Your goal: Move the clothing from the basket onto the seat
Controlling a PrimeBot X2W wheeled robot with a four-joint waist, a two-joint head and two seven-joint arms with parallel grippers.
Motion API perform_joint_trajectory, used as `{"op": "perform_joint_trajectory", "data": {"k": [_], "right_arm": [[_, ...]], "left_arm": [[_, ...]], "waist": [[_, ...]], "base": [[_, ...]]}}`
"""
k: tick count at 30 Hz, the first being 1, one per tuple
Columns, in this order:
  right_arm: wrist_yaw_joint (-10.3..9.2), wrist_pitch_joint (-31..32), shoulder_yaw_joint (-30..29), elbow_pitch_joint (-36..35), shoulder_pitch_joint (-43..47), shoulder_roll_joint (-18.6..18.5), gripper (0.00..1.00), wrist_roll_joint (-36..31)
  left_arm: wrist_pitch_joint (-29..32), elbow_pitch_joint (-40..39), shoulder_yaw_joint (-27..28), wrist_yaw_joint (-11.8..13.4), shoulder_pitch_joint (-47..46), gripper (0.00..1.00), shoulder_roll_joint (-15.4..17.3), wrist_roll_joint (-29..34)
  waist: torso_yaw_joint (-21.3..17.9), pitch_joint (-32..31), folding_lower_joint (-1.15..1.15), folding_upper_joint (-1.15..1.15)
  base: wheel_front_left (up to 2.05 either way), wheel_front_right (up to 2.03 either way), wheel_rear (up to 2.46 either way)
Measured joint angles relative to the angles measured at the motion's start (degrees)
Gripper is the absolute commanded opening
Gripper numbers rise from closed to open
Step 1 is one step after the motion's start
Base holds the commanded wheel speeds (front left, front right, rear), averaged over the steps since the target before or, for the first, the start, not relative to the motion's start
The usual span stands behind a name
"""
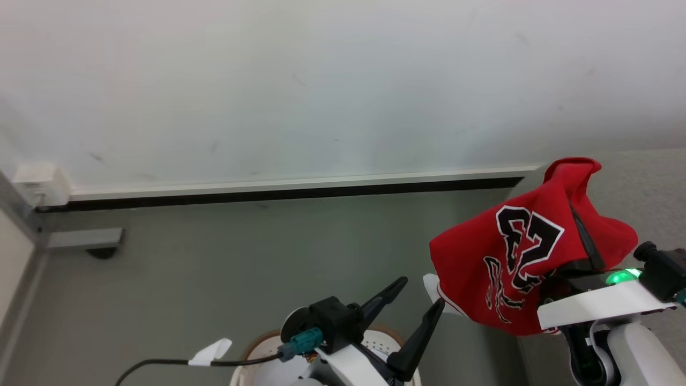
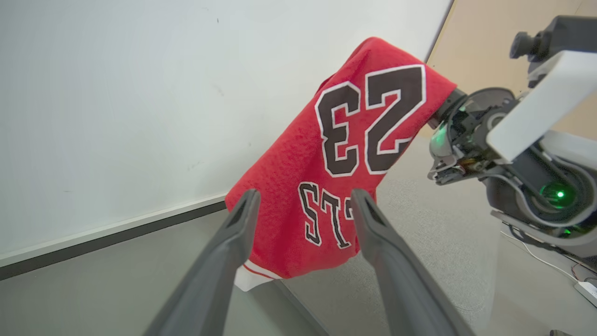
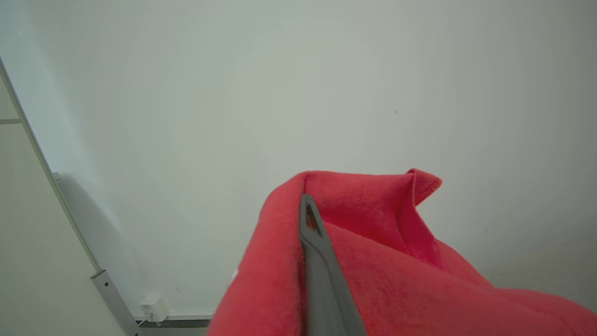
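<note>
A red jersey [image 1: 509, 257] with a black "23" hangs draped over my right gripper [image 1: 581, 220], which is shut on its cloth. In the right wrist view the shut gripper [image 3: 306, 205] stands up through folds of the red jersey [image 3: 382, 280]. My left gripper [image 1: 418, 297] is open above the cream basket [image 1: 252, 346], whose brown rim shows at the bottom edge. Its fingers [image 2: 233, 233] stand apart, nothing between them, just short of the jersey [image 2: 326, 154]. The light-grey seat [image 1: 648, 187] lies behind and under the jersey at the right.
A white wall with a pale baseboard [image 1: 295, 185] runs across the back over a grey-green floor [image 1: 241, 252]. A black cable with a white tag [image 1: 211, 352] trails at the lower left. A grey metal foot [image 1: 86, 238] and a wall box [image 1: 40, 185] sit far left.
</note>
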Motion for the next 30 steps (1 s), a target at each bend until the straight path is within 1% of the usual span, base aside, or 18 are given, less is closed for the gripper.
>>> {"op": "perform_joint_trajectory", "data": {"k": [8, 13, 17, 20, 23, 27, 30], "right_arm": [[-0.01, 0.0, -3.49, -3.58, 1.79, -0.76, 0.0, 0.22], [-0.01, -0.01, -3.54, -5.98, 3.93, -0.83, 0.0, 1.16], [-0.01, -0.01, -3.42, -7.21, 4.38, -1.01, 0.0, 1.24], [-0.01, -0.01, -3.75, -7.66, 4.66, -1.23, 0.0, 1.45], [-0.01, -0.01, -4.1, -7.94, 4.66, -1.42, 0.0, 1.57], [-0.01, -0.01, -4.09, -8.14, 4.02, -2.37, 0.0, 1.54], [-0.01, 0.0, -4.25, -8.36, 1.37, -3.81, 0.0, 1.41]], "left_arm": [[-0.63, -1.01, -0.18, -0.18, -1.44, 1.0, 0.29, 3.39], [-0.73, -0.75, -0.49, -0.4, -1.92, 1.0, 0.52, 4.47], [-0.74, -0.35, -0.55, -0.57, -2.33, 1.0, 0.49, 5.0], [-0.74, -0.05, -0.63, -0.67, -2.35, 1.0, 0.47, 5.09], [-0.74, 0.31, -0.54, -0.86, -2.4, 1.0, 0.46, 5.27], [-0.75, 0.71, -0.36, -0.88, -2.96, 1.0, 0.45, 5.98], [-0.77, 0.97, -0.25, -0.8, -3.48, 1.0, 0.55, 7.08]], "waist": [[-10.12, 1.75, 0.0, 0.0], [-15.89, 2.94, 0.0, 0.0], [-19.26, 4.03, 0.0, 0.0], [-20.72, 4.92, 0.0, 0.0], [-21.26, 5.59, 0.0, 0.0], [-21.0, 6.14, 0.0, 0.0], [-20.5, 6.92, 0.0, 0.0]], "base": [[0.0, 0.0, 0.0], [0.0, 0.0, 0.0], [0.0, 0.0, 0.0], [0.0, 0.0, 0.0], [0.0, 0.0, 0.0], [0.0, 0.0, 0.0], [0.0, 0.0, 0.0]]}}
